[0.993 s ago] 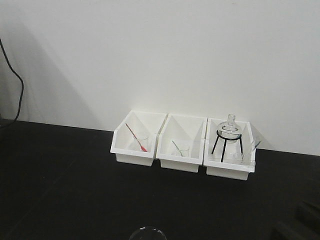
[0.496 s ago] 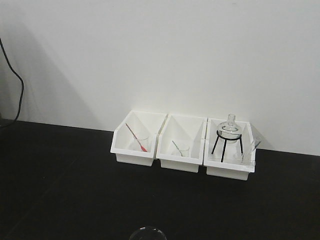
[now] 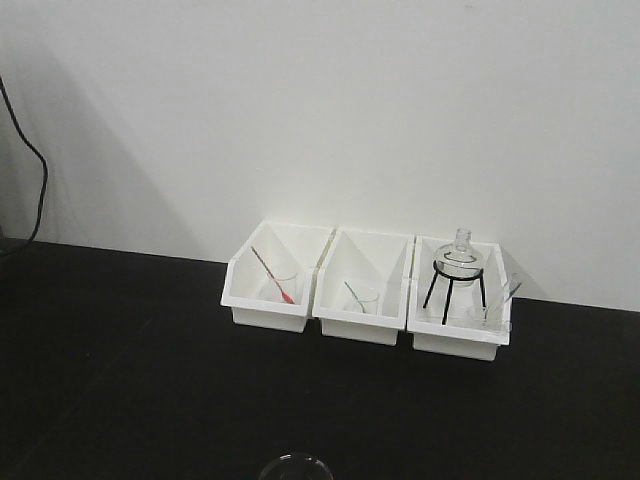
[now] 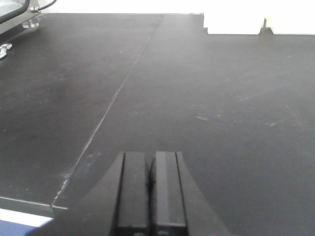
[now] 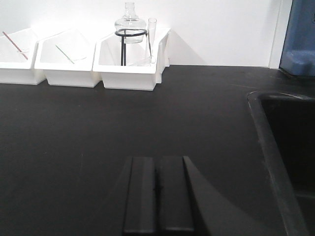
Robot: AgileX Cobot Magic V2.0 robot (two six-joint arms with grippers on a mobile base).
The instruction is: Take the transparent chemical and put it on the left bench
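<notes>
The transparent chemical [image 3: 295,467] stands upright on the black left bench [image 3: 120,360], near its front edge.

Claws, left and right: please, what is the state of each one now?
Left claw: closed, holding nothing.
Right claw: closed, holding nothing.

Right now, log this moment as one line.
left gripper: shut, empty | right gripper: shut, empty | beaker: on bench, near edge | ungrasped

Plain white wall [image 3: 320,110], black cable [image 3: 35,170]
</notes>
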